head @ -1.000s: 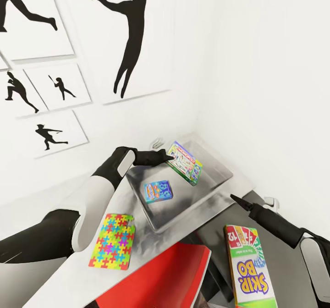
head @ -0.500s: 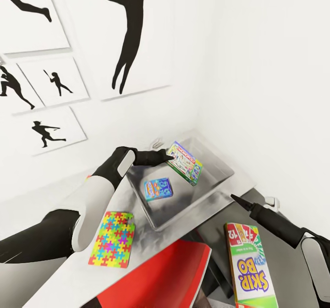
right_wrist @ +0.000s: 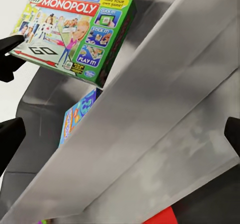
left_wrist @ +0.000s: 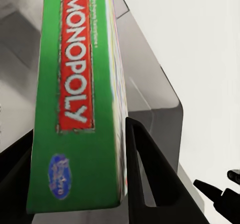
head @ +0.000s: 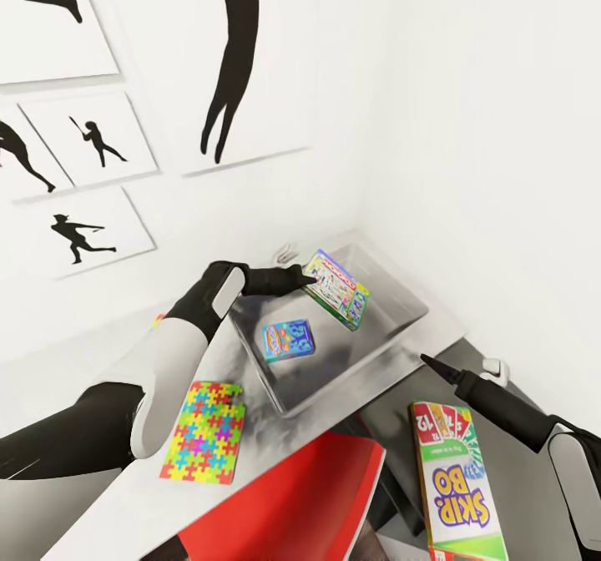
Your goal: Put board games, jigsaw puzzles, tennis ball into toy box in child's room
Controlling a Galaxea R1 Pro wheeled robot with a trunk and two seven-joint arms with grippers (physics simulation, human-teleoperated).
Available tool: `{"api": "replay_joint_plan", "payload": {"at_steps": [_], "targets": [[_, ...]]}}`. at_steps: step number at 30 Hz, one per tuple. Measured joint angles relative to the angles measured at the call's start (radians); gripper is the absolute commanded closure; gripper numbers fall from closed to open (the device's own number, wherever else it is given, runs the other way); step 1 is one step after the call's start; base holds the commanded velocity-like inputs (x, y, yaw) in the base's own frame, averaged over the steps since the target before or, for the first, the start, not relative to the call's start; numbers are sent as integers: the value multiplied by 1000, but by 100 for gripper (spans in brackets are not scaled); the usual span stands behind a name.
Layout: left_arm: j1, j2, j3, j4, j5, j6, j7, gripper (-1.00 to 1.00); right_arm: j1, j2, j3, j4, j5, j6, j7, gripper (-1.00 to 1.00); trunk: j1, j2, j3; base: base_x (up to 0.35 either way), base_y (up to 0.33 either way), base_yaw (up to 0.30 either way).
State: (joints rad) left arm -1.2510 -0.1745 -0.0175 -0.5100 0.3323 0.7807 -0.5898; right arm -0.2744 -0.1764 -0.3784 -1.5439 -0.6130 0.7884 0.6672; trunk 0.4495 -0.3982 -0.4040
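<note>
My left gripper (head: 305, 278) is shut on one end of the colourful Monopoly board game (head: 337, 290), holding it tilted over the far side of the grey toy box (head: 361, 369). In the left wrist view its green Monopoly edge (left_wrist: 75, 99) sits between the black fingers (left_wrist: 145, 176). A small blue board game (head: 288, 340) lies inside the toy box. One jigsaw puzzle (head: 204, 432) lies on the table (head: 104, 507) left of the box. The SKIP-BO board game (head: 455, 482) lies low at the right, under my right arm. My right gripper (head: 430, 365) hovers open by the box's near corner.
A red chair (head: 288, 502) stands under the table's front edge. White walls with black baseball silhouette pictures (head: 83, 231) close off the back and right. A sliver of something colourful (head: 157, 320) peeks from behind my left arm.
The whole view has shifted a little as the head moved. My left gripper still holds the Monopoly box over the toy box, and the right arm has stayed put.
</note>
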Motion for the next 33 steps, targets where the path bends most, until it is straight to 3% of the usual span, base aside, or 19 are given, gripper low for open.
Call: {"api": "replay_joint_plan", "payload": {"at_steps": [11, 16, 24, 27, 33], "targets": [[0, 0, -3, -33, 1, 8, 0, 100, 0, 0, -11, 2, 0, 0, 1, -100, 0, 0, -18, 0, 0, 0], [0, 0, -56, -45, 4, 8, -8, 100, 0, 0, -12, 4, 0, 0, 1, -100, 0, 0, -26, 0, 0, 0], [0, 0, -161, -77, 24, 9, -92, 100, 0, 0, -12, 4, 0, 0, 1, -100, 0, 0, -39, 0, 0, 0], [0, 0, -172, -79, 46, 9, -97, 100, 0, 0, -12, 4, 0, 0, 1, -100, 0, 0, -44, 0, 0, 0], [0, 0, -177, -80, 54, 6, -98, 100, 0, 0, -12, 4, 0, 0, 1, -100, 0, 0, -54, 0, 0, 0]]}}
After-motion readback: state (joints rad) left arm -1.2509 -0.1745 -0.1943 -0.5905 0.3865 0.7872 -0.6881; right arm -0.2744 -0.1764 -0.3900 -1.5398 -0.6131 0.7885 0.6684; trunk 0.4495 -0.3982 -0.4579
